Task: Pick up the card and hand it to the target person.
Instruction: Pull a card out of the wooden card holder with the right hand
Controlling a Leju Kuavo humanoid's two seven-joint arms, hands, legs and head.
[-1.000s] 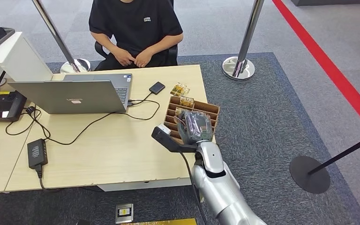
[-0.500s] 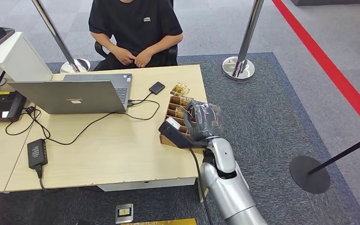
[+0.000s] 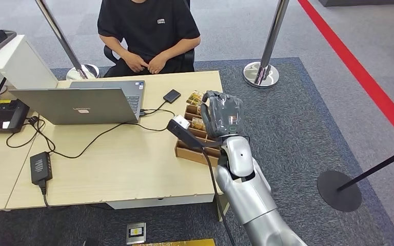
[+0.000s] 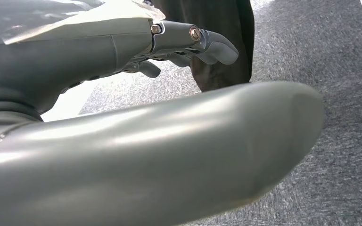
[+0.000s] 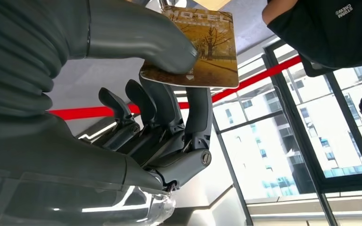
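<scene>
Card (image 5: 195,47) pinched between thumb and fingers of right hand (image 3: 221,115), mid-frame above the tray (image 3: 187,152) on bench; carry underway, next calls for reaching toward seated person (image 3: 149,31).

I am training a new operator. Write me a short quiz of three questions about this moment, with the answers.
1. True or false: the right hand pinches the card.
2. What word is printed on the card?
3. Where is the person? A: seated behind the desk. B: standing beside the robot. C: kneeling on the carpet.

Key
1. True; the thumb presses the card against a finger.
2. HOTEL.
3. A; the person's hands are clasped, not reaching.
</scene>
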